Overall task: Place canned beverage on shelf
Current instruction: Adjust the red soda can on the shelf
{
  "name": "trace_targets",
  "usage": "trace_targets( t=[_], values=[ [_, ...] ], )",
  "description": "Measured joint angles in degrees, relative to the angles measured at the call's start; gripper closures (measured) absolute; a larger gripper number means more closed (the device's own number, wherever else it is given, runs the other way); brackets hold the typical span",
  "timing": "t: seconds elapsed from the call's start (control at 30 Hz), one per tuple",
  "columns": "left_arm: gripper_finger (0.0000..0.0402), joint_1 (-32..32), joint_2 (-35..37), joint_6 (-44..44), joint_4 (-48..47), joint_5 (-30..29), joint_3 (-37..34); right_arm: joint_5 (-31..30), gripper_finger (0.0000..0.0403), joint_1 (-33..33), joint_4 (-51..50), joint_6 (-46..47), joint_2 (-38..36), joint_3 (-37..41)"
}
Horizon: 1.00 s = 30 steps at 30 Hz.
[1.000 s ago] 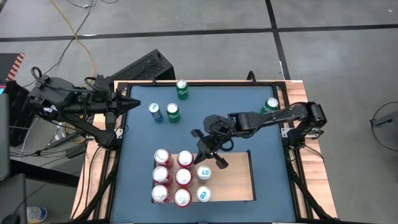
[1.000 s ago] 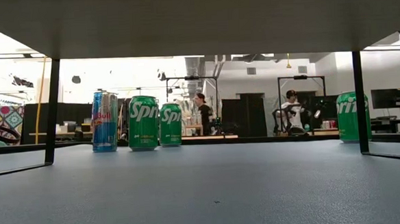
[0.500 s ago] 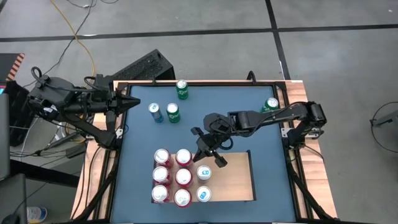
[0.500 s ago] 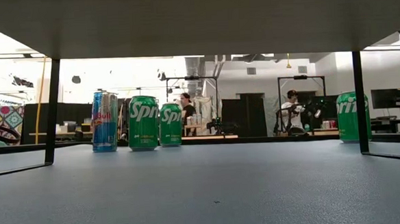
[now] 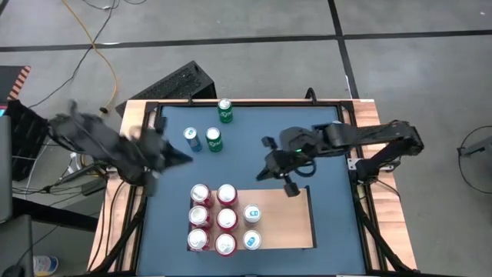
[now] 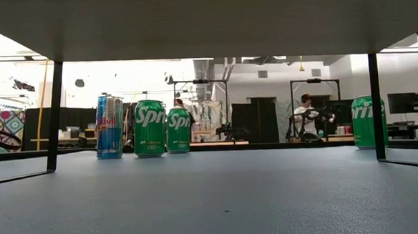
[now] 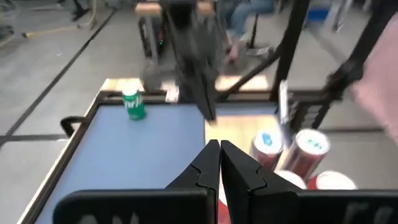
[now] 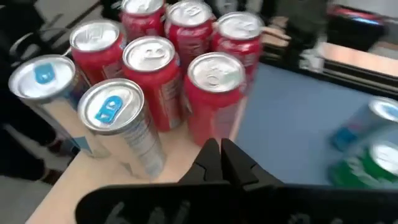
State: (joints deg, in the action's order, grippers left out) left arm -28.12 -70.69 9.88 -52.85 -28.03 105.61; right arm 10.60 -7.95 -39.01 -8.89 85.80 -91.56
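The right gripper (image 5: 275,178), fingers pressed together and empty, hangs just beyond the far edge of the shelf (image 5: 296,227), a flat pale wooden board. On the board below the gripper stand six red cans (image 5: 213,218) and two silver cans (image 5: 251,226), cylindrical and glossy. The left gripper (image 5: 184,158), also closed, is swinging high above the table.
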Motion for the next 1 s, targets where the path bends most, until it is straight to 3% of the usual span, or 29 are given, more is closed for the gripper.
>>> trace_targets(
  t=[0.27,0.4,0.6,0.77,1.0],
  values=[
    [0.0401,-16.4,-13.5,1.8,-1.8,-24.7,3.3,-14.8,0.0403,-4.0,-7.8,7.3,-9.7,-0.4],
    [0.0401,-20.6,-20.2,4.2,-1.9,-31.2,6.2,-22.5,0.0403,-6.6,-9.0,9.4,-13.0,-0.4],
    [0.0401,-23.9,-26.1,8.5,-3.9,-26.5,13.7,-29.9,0.0403,-8.6,-8.5,10.6,-14.5,-0.4],
    [0.0401,-26.6,-29.3,12.7,-3.7,-22.5,18.9,-30.1,0.0403,-8.9,-9.0,15.2,-14.2,-0.3],
    [0.0401,-27.5,-34.5,19.7,-3.0,-18.8,19.5,-30.3,0.0403,-11.6,-9.6,16.0,-12.6,-0.2]
  ],
)
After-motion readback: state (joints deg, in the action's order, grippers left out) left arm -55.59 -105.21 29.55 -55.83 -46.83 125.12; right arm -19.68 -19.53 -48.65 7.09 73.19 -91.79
